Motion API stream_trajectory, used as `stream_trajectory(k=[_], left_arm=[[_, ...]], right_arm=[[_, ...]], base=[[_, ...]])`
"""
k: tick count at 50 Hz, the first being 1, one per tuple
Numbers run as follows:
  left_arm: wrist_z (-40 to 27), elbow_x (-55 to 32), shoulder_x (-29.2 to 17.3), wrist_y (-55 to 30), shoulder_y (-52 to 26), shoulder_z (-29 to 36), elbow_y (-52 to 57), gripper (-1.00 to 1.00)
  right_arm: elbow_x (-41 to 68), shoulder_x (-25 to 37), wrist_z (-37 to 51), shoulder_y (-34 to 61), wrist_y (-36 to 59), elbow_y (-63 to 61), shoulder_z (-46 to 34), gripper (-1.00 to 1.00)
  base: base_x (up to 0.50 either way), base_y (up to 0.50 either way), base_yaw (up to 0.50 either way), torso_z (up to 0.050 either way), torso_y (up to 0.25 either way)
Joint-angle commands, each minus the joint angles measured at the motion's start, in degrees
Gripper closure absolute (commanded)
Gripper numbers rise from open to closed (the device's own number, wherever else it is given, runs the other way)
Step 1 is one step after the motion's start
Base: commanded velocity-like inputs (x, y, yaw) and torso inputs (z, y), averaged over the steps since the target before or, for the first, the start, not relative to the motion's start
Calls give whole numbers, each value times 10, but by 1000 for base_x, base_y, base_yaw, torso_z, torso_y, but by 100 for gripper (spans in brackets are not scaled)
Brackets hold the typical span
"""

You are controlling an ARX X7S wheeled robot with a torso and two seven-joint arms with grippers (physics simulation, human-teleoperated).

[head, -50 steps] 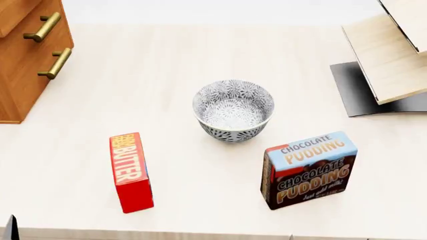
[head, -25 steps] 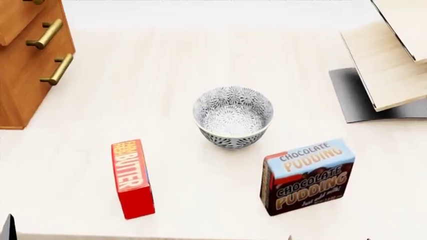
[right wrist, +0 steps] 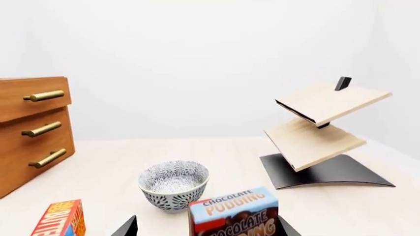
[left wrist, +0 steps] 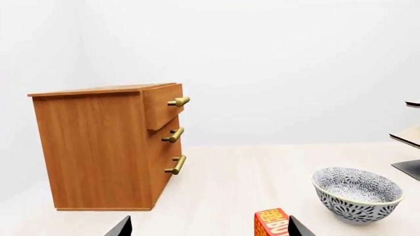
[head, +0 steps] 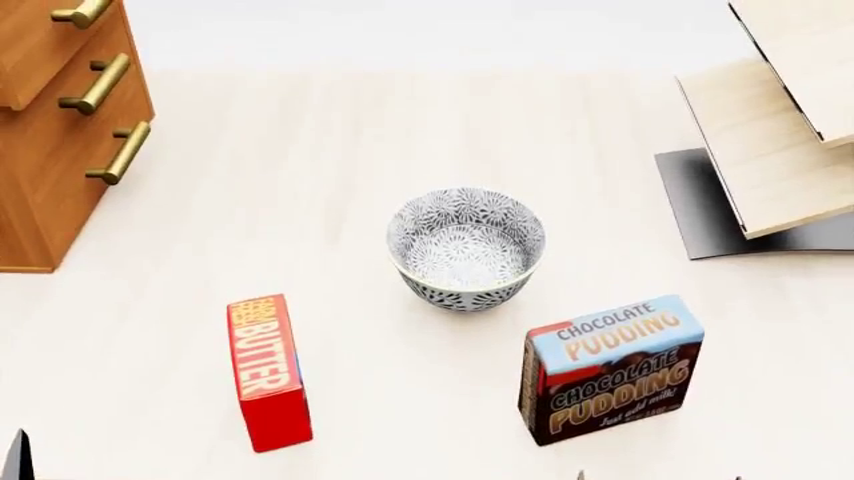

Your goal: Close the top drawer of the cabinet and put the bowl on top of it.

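Round patterned bowl [head: 466, 249] sits upright on the pale table [head: 347, 150]; the left wrist view alone shows the wooden cabinet's [left wrist: 98, 147] top drawer [left wrist: 162, 104] ajar; both grippers are open.

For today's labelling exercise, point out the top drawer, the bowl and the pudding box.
top drawer [left wrist: 161, 105], left wrist view, its front.
bowl [head: 466, 245], head view, its inside.
pudding box [head: 617, 370], head view, its printed face.

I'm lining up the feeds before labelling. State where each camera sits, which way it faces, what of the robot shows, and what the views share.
Head view: high on the robot, facing down on the table; bowl central; only dark slivers at the bottom edge.
Left wrist view: low, level, facing the cabinet, its top drawer ajar; the left gripper's dark fingertips spread.
Right wrist view: low, facing the rack; the right gripper's fingertips spread.
Shared: bowl, cabinet, butter box.
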Motion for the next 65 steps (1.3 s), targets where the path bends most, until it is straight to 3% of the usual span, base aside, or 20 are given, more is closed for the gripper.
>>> stream_trajectory(k=[1, 16, 44, 45, 48, 50, 53, 65], left_arm=[[-4, -2, -5, 2, 3, 1, 4, -100], [-11, -17, -7, -5, 4, -3, 9, -100], [-16, -20, -15, -1, 4, 5, 4, -100], [-16, -20, -15, -1, 4, 5, 4, -100], [-17, -20, -16, -1, 6, 5, 6, -100], [-18, -20, -16, -1, 6, 5, 7, -100], [-17, -21, -17, 2, 7, 6, 6, -100], [-21, -21, -20, 3, 5, 8, 2, -100]], right_arm=[[2, 5, 5, -6, -8, -3, -2, -100], [6, 14, 15, -14, -11, -15, -4, -100], [40, 25, 22, -27, -29, -29, 9, -100], [12, 13, 3, -41, -81, 12, -7, -100], [38, 28, 24, -28, -33, -27, 4, -100], [9, 16, 5, -42, -84, 13, -11, -100], [37, 30, 26, -27, -35, -23, 1, -100], [35, 36, 30, -31, -43, -24, -4, -100]], base=[[0, 0, 0, 50, 62], [0, 0, 0, 48, 53], [33, -4, 0, 0, 0], [176, -35, 0, 0, 0], [171, -33, 0, 0, 0], [170, -31, 0, 0, 0], [173, -33, 0, 0, 0], [171, -34, 0, 0, 0]])
